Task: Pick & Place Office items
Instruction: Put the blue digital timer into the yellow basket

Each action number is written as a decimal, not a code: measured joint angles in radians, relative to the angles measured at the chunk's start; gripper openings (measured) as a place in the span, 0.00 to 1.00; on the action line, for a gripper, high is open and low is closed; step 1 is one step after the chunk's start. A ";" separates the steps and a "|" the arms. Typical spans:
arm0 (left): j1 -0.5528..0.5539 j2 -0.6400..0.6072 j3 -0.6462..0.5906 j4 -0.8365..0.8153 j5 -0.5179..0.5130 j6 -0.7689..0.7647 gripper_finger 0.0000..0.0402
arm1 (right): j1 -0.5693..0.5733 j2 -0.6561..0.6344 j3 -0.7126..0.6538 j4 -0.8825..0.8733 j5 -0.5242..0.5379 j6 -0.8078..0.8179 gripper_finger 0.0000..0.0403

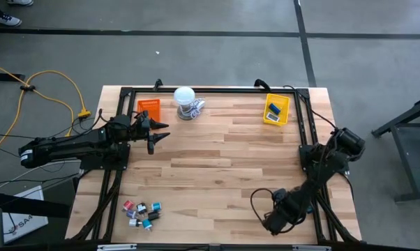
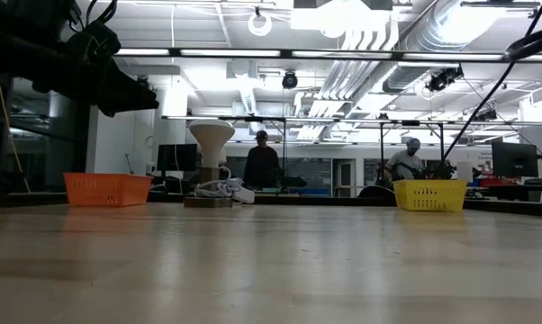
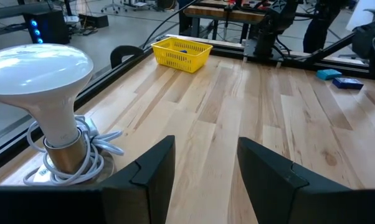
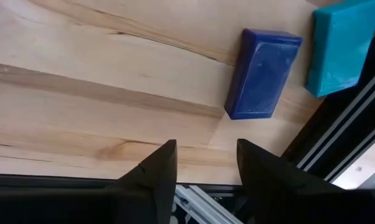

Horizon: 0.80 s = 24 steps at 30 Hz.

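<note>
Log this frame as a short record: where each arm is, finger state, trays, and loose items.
left gripper: near the orange tray and lamp, fingers open, empty
right gripper: low at the table's near right edge, fingers open, over bare wood beside a blue block and a teal block
yellow tray: far right, holds blue pieces
small items: clustered near left

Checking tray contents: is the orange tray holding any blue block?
No: in the high view the orange tray looks empty, while the yellow tray holds a blue block.

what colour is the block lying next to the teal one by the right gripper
Dark blue block, beside the teal block; clearest in the right wrist view.
</note>
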 joint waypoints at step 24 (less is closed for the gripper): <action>0.000 0.000 0.000 0.000 0.000 0.000 0.42 | 0.033 0.000 0.000 -0.010 0.088 0.003 0.50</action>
